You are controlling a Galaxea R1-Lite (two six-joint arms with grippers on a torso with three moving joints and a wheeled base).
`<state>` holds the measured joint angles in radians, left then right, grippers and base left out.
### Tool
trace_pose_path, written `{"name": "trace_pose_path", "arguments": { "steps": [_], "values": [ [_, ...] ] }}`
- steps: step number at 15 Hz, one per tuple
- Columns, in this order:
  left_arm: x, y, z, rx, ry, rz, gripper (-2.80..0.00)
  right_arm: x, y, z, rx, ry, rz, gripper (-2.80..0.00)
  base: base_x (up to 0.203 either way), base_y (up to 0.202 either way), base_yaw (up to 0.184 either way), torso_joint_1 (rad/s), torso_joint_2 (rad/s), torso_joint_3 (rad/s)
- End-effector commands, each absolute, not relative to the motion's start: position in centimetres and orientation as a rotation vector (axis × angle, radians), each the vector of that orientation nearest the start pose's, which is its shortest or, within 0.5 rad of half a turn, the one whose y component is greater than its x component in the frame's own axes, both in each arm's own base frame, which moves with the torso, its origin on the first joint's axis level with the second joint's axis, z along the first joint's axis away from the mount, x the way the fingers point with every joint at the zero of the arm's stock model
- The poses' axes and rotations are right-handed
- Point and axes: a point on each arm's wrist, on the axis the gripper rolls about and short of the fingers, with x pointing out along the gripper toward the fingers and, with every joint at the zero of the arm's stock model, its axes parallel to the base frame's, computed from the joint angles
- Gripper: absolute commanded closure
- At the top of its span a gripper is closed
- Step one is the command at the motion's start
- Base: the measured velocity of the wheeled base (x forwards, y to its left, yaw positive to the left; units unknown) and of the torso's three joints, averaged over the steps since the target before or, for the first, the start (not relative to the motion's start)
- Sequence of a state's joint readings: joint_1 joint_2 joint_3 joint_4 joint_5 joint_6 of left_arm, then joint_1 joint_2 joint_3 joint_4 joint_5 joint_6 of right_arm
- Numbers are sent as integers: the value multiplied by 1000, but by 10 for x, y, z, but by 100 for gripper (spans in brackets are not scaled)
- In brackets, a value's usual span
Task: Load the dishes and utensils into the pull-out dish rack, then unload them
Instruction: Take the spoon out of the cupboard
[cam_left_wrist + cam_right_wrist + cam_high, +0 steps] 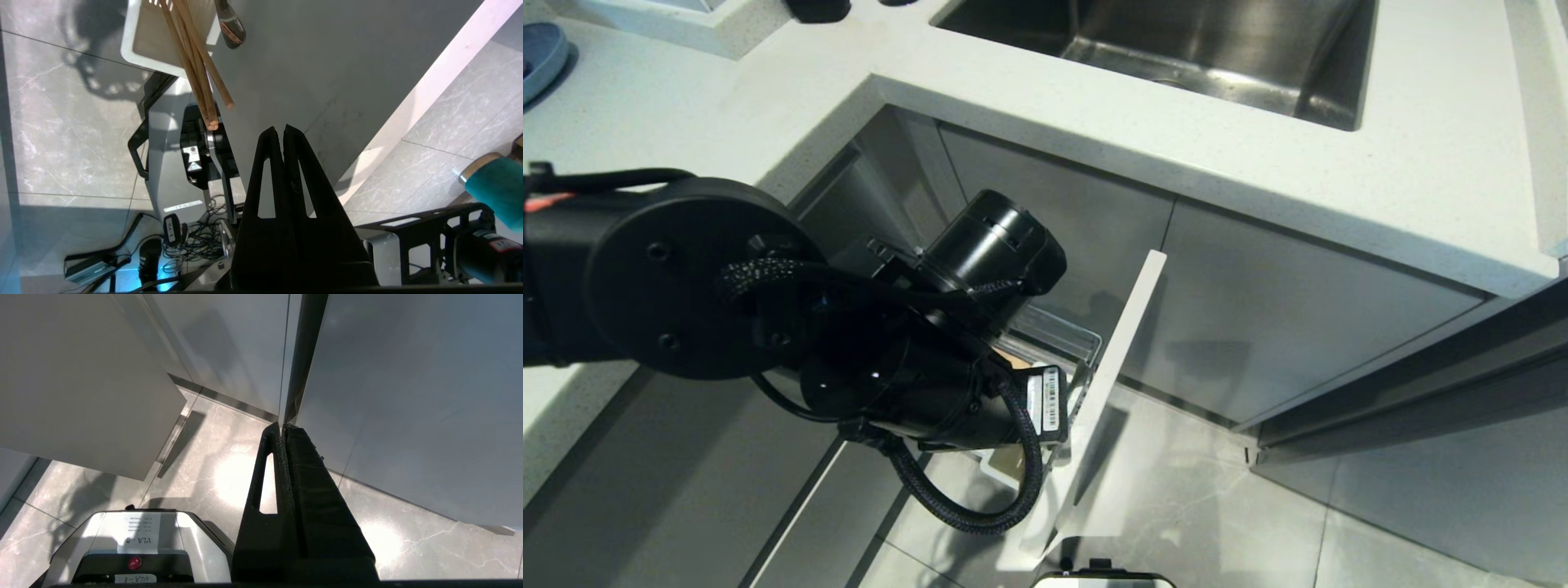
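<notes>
Hanging low over the grey floor tiles (212, 465), the right gripper (283, 426) sits parked with its fingers pressed flat together, empty, just in front of the cabinet doors (408, 396). Up and to the left, the big black left arm (768, 310) reaches across the pull-out dish rack (1062, 343), its pale cabinet front (1115, 367) standing out from the counter. The left gripper (283, 130) is clenched on nothing, close beside that panel. Just beyond its tips, the chopsticks (200, 61) stand bundled in the white utensil cup (135, 45), the spoon (230, 24) next to them. Farthest back, the steel sink (1217, 49) is set into the white countertop (1421, 180).
</notes>
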<state>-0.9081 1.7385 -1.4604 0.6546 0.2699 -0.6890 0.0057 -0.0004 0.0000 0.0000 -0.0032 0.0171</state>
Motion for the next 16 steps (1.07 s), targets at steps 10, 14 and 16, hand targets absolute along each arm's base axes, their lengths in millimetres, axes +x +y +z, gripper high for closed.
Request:
{"name": "trace_pose_path", "arguments": {
  "steps": [10,14,16],
  "values": [
    [240,-233,241,-395,899,-71,0,-23,0,75,17,2,3,0,0,0,0,0,0,0],
    [256,-247,224,-473,975,-58,-280,-23,0,75,17,2,3,0,0,0,0,0,0,0],
    [264,-253,216,-529,1006,-37,-280,-23,0,75,17,2,3,0,0,0,0,0,0,0]
  ]
}}
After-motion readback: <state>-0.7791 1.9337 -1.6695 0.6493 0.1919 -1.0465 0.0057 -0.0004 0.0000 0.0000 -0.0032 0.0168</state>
